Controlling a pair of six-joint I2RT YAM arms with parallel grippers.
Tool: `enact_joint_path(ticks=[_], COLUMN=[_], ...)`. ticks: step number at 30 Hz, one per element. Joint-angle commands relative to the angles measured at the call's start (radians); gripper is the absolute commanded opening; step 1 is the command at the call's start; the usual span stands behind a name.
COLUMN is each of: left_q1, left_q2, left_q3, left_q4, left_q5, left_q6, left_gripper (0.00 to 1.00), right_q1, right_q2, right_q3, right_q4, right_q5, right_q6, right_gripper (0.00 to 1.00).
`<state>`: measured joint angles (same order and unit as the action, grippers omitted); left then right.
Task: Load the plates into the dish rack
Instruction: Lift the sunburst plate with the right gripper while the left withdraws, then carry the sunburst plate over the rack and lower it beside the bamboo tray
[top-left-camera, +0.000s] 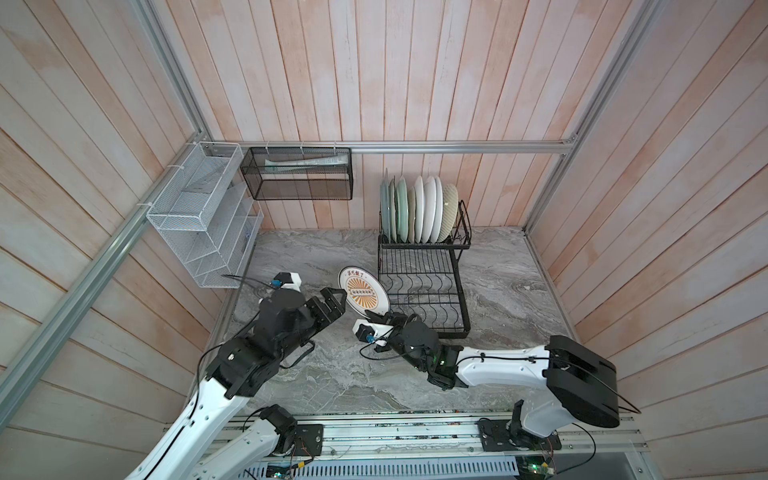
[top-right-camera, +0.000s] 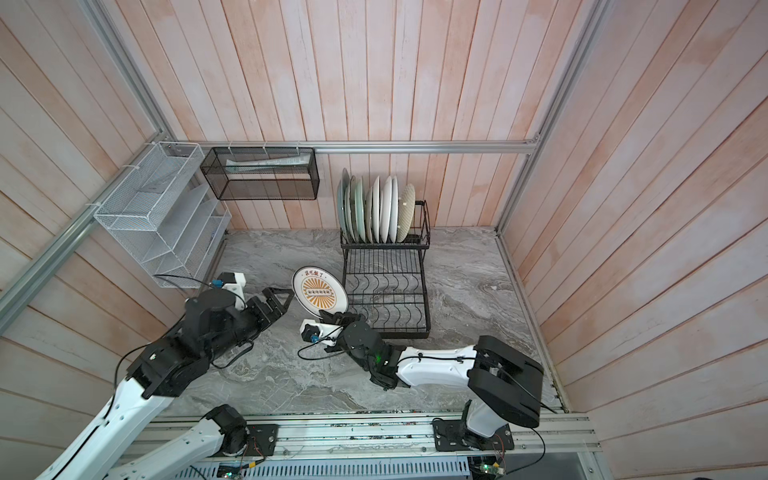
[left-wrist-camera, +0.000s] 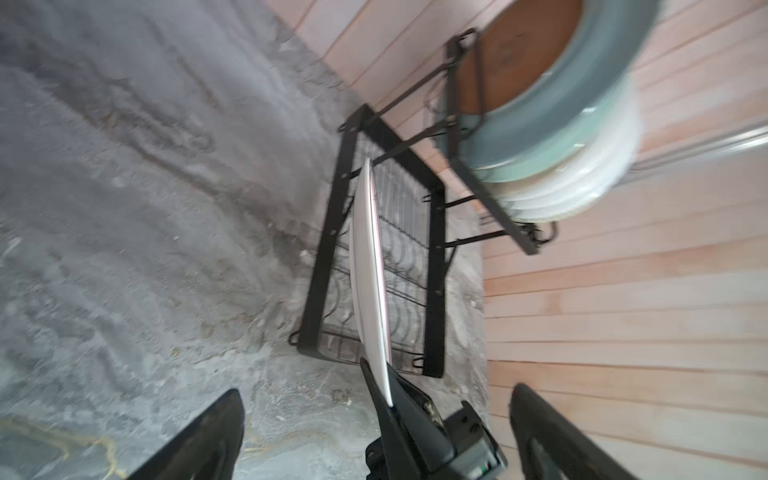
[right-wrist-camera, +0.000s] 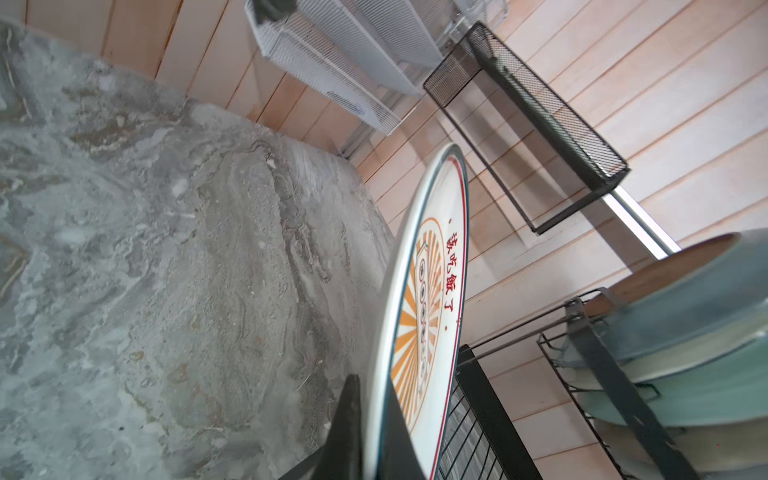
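Pink plank walls (top-left-camera: 415, 83) are enclosing a grey marbled table (top-left-camera: 332, 374). At centre frame the right tool (top-left-camera: 380, 316) is pinching a sunburst plate (top-left-camera: 363, 291) lettered in red Chinese; the left tool (top-left-camera: 337, 302) is gaping wide.

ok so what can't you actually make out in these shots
The plates on the upper tier of the dish rack: edge-on and overlapping in both top views, blurred in the left wrist view; faces and exact count unclear.
The pale item in the black mesh basket: small, behind mesh in both top views; unidentifiable.
The sunburst plate in the right gripper: overlaps the rack's edge in every view; contact or gap unclear.
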<state>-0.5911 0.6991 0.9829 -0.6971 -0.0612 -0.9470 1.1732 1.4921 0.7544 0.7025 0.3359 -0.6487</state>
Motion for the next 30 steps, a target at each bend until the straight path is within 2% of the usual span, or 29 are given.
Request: enact_joint_path(ticks=[1, 3, 5, 7, 10, 14, 18, 23, 27, 30], left_q1=[0.002, 0.002, 0.002, 0.002, 0.003, 0.002, 0.002, 0.002, 0.002, 0.002], left_q2=[-0.176, -0.28, -0.355, -0.389, -0.406, -0.409, -0.414, -0.42, -0.411, -0.415], left_q3=[-0.115, -0.201, -0.274, -0.325, -0.391, -0.453, -0.488, -0.47, -0.428, -0.44], left_q4=[0.215, 0.275, 0.297, 0.297, 0.306, 0.362, 0.4, 0.415, 0.358, 0.366], left_q5=[0.11, 0.116, 0.106, 0.117, 0.176, 0.235, 0.241, 0.293, 0.279, 0.287], left_q6=[0.208, 0.252, 0.283, 0.314, 0.367, 0.432, 0.467, 0.51, 0.601, 0.614], left_gripper=[1.0, 1.0, 1.0, 1.0, 1.0, 1.0, 1.0, 1.0, 1.0, 1.0], right_q1=[-0.009, -0.013, -0.028, -0.059, -0.15, -0.364, -0.548, -0.818, -0.96, -1.015], right_q2=[-0.124, -0.181, -0.23, -0.276, -0.358, -0.38, -0.372, -0.312, -0.251, -0.196], right_q3=[0.058, 0.108, 0.219, 0.318, 0.405, 0.586, 0.683, 0.766, 0.781, 0.802], right_q4=[-0.021, -0.078, -0.218, -0.346, -0.443, -0.651, -0.728, -0.792, -0.793, -0.789], right_q5=[0.01, 0.054, 0.101, 0.099, -0.01, -0.147, -0.195, -0.392, -0.51, -0.608], right_q6=[0.153, 0.239, 0.352, 0.446, 0.57, 0.778, 0.862, 0.999, 1.079, 1.113], right_gripper=[0.0, 0.0, 0.0, 0.0, 0.0, 0.0, 0.0, 0.0, 0.0, 0.0])
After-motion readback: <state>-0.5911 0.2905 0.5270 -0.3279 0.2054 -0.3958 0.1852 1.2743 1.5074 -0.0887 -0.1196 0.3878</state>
